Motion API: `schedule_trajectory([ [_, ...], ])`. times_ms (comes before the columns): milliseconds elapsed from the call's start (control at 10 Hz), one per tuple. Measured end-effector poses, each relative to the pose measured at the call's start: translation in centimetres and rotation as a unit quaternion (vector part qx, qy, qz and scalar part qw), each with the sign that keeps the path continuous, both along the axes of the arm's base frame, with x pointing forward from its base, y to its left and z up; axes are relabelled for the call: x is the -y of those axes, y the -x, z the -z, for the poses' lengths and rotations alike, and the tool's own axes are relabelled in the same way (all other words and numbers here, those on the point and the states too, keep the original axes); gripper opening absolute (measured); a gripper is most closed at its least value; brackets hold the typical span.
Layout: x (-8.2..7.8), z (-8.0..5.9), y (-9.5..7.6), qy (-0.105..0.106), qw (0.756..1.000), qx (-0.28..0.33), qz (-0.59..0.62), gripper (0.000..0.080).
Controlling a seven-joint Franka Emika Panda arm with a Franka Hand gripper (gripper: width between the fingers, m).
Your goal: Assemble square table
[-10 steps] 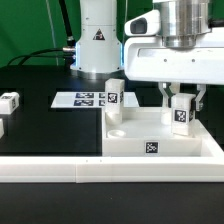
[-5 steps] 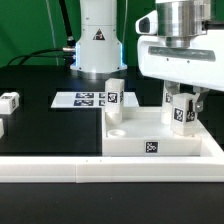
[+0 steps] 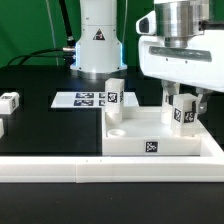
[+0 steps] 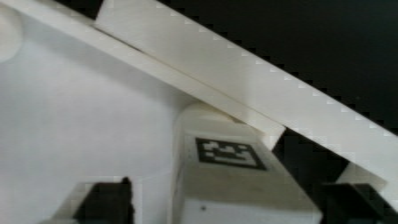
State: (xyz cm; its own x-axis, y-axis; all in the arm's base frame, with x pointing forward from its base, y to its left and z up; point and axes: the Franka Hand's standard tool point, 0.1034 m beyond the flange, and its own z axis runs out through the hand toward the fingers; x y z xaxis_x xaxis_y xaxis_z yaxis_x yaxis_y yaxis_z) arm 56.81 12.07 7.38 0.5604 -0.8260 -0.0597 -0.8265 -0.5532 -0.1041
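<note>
Three legs stand upright on the square table (image 3: 150, 132): the first leg (image 3: 114, 95) at its far corner on the exterior view's left, the second leg (image 3: 181, 114) far right, the third leg near right, between the open gripper (image 3: 182, 105), whose fingers (image 4: 107, 200) stand clear of it. Leftward lie the marker board (image 3: 80, 99) and two loose legs (image 3: 9, 101); a white rail (image 3: 100, 170) borders the near side.

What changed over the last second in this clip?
The gripper spread its jaws, letting go of the leg standing in the square table's corner socket. That leg turned in its socket; the other two upright legs and the loose legs stayed put.
</note>
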Motion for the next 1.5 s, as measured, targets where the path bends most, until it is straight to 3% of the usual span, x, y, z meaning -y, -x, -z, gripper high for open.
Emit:
schedule_trajectory([
  [100, -0.13, -0.06, -0.15, 0.003, 0.999, 0.000, -0.046, 0.0620],
  [200, -0.10, -0.08, -0.20, 0.006, 0.995, 0.006, -0.094, 0.0640],
  [700, 0.04, -0.05, -0.19, 0.015, 0.966, 0.023, -0.257, 0.0649],
  [900, 0.06, -0.05, -0.07, 0.034, 0.928, 0.023, -0.371, 0.0649],
  [1400, 0.10, -0.16, -0.28, 0.048, 0.850, 0.035, -0.524, 0.0649],
  [1500, 0.16, -0.16, -0.29, 0.048, 0.846, 0.036, -0.529, 0.0649],
])
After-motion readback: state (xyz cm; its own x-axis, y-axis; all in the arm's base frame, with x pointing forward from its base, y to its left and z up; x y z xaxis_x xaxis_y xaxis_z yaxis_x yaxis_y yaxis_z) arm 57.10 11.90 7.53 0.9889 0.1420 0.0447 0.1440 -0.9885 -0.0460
